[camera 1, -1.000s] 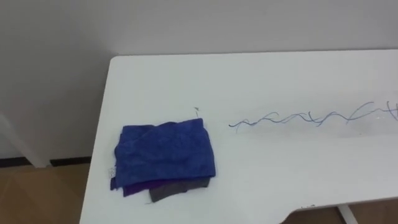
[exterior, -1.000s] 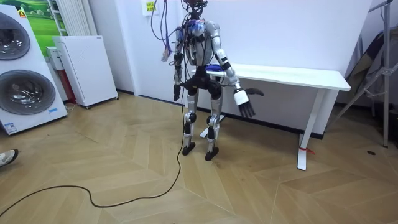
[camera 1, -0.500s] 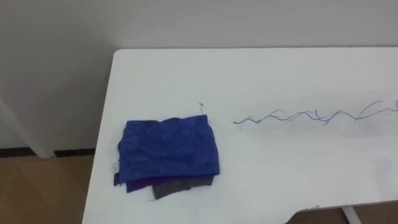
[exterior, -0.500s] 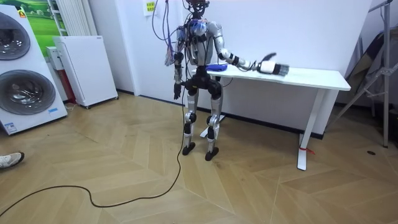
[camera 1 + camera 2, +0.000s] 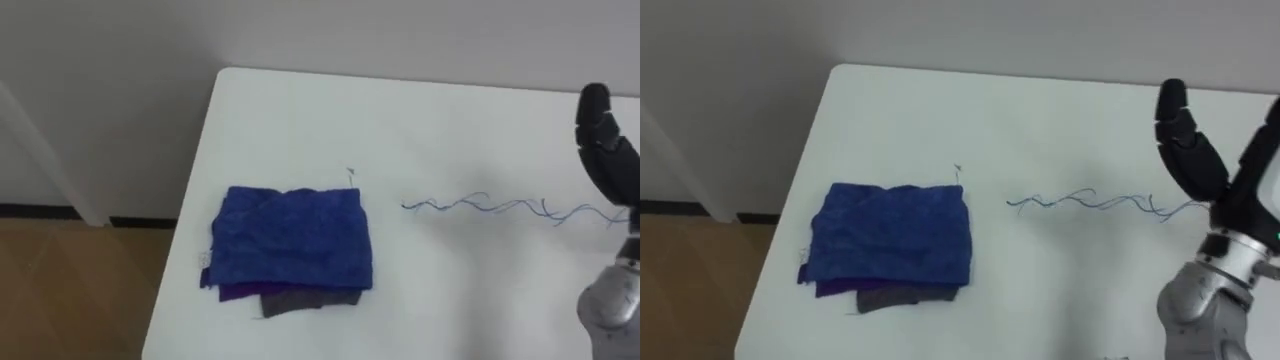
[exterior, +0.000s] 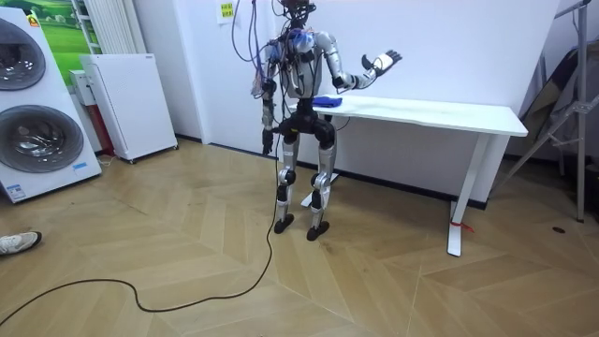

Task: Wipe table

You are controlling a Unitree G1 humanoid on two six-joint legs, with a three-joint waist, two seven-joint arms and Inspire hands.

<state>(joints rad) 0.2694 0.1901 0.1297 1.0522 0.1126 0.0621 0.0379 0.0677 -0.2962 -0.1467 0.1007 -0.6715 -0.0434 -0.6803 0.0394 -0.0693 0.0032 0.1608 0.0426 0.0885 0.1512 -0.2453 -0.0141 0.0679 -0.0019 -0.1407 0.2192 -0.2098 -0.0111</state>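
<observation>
A folded blue cloth (image 5: 295, 240) lies near the left end of the white table (image 5: 420, 120), on top of purple and grey cloths whose edges stick out at its near side. A thin blue scribble (image 5: 500, 207) runs across the tabletop to the right of the cloth. My right hand (image 5: 1200, 165) is raised above the table's right part, open with straight fingers, holding nothing and well apart from the cloth. In the room view I stand at the table's (image 6: 449, 114) left end with the right hand (image 6: 382, 63) lifted high. My left hand (image 6: 266, 139) hangs by my side.
The table's left edge (image 5: 195, 230) drops to wooden floor, and a pale wall stands behind it. In the room view a washing machine (image 6: 33, 103) and a white cabinet (image 6: 126, 103) stand at the left, a folded stand (image 6: 562, 103) at the right. A person's shoe (image 6: 17, 241) shows at the left edge.
My right arm swung up from low by the table's near edge, out over the table, then higher, and the hand has come into the eye views. The eye views shifted, so the cloth sits further right.
</observation>
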